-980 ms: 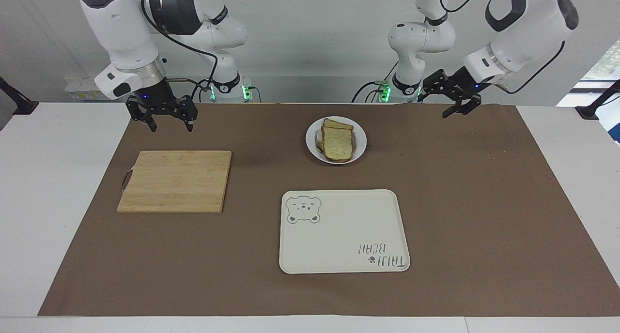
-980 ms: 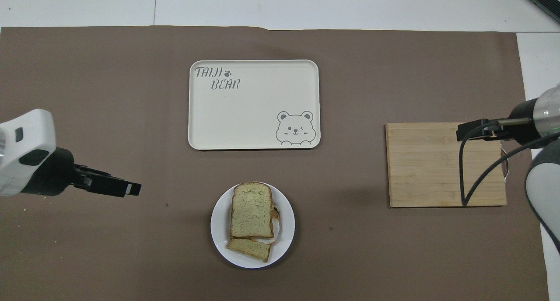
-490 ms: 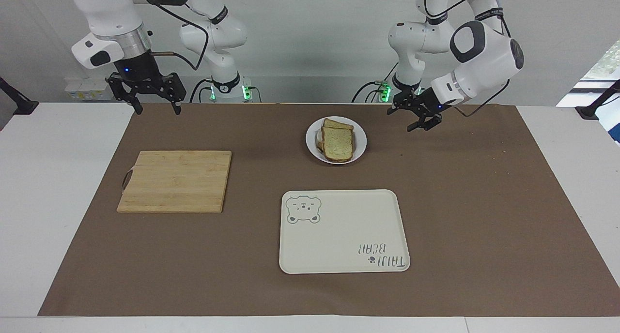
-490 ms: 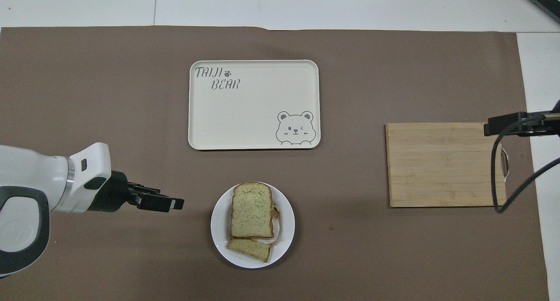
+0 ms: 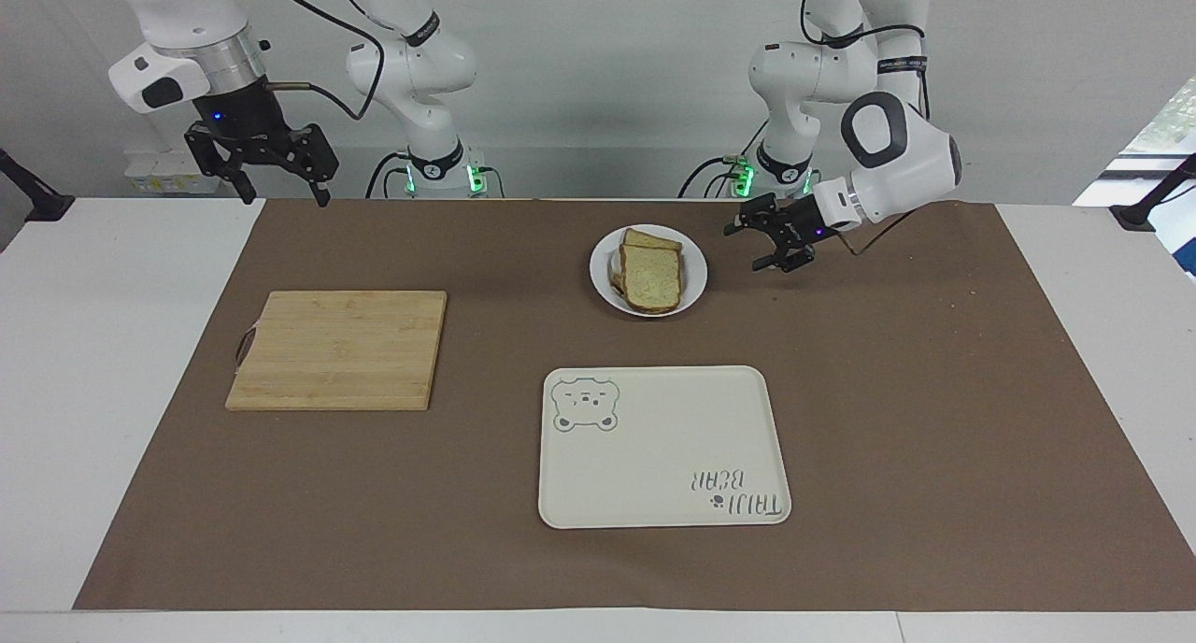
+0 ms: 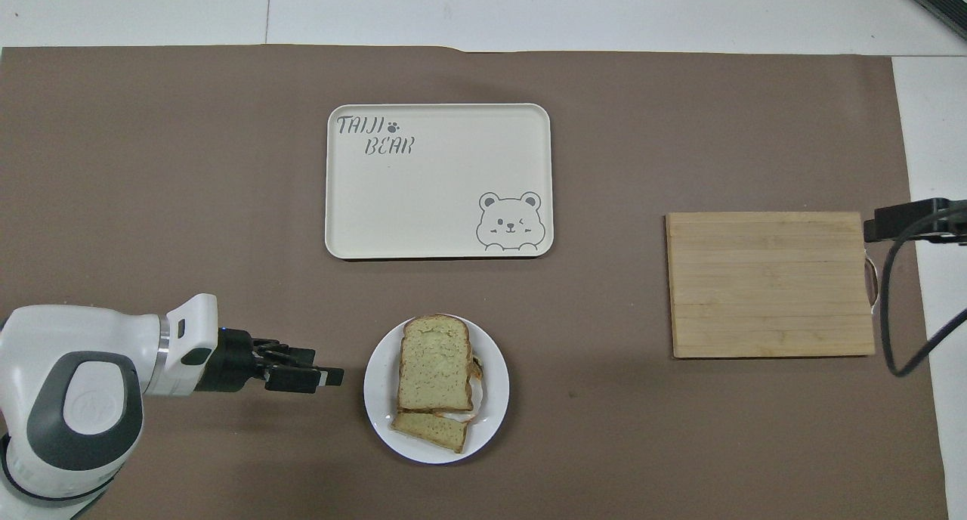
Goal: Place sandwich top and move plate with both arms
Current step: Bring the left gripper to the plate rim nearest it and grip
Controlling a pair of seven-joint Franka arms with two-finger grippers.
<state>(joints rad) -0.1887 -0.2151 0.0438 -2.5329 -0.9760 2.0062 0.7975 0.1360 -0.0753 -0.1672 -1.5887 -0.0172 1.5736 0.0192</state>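
The white plate sits on the brown mat close to the robots. On it lies the sandwich top, a speckled slice resting over another slice, with a bit of egg white showing at its edge. My left gripper is open and empty, low over the mat just beside the plate, toward the left arm's end. My right gripper is open and empty, raised over the mat's edge near the cutting board.
A cream bear tray lies farther from the robots than the plate. A wooden cutting board lies toward the right arm's end of the table.
My left gripper has come down and moved toward the plate, stopping just beside it. My right gripper has risen and drawn back from over the cutting board. Plate and bread have not moved.
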